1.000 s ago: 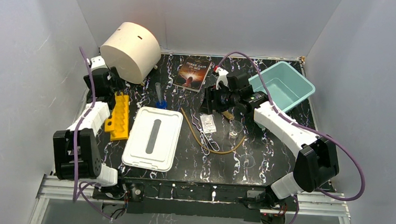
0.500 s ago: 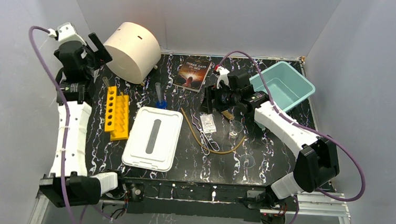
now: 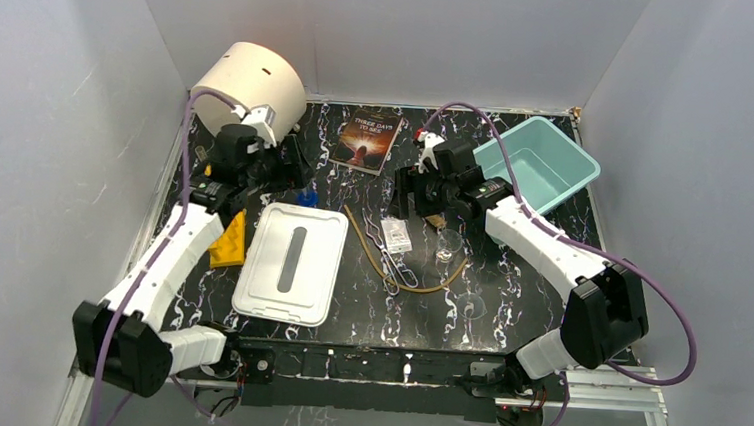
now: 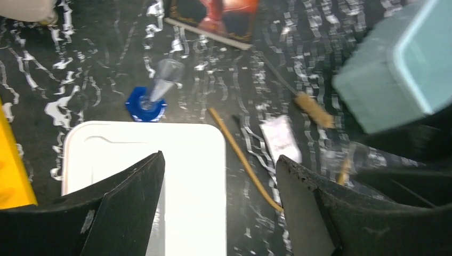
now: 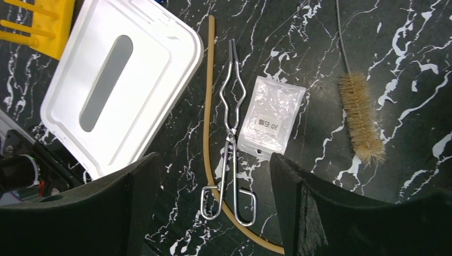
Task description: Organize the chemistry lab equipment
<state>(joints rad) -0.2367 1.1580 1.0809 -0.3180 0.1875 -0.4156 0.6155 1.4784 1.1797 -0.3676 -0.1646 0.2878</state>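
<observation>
The left gripper hangs over the far edge of the white lid, fingers spread and empty. The clear blue-ended tube sits just off the middle of the lid's far edge, seemingly standing on its blue foot. It looks light, smooth and easy to tip, so a low pinch across the barrel seems safest.

At the lid's 3 o'clock side the tan rubber tubing lies in a long curve. It is soft and floppy, and taken mid-length it will likely droop on both sides. The metal tongs lie beside it, their ring handles overlapping it. They look stiff, slick and low against the tabletop, so the pivot where the arms meet is the likeliest hold.

The right gripper hovers above the tongs, fingers wide apart, holding nothing. At 3 o'clock of the tongs lies the white packet, flat and flimsy, best pinched by an edge. Further toward 3 o'clock is the brown brush, whose bristles should yield to a grip.

The little glass beaker and the dish stand at 3 to 4 o'clock of the packet. Both look fragile and slippery, calling for a gentle hold on the rim.
</observation>
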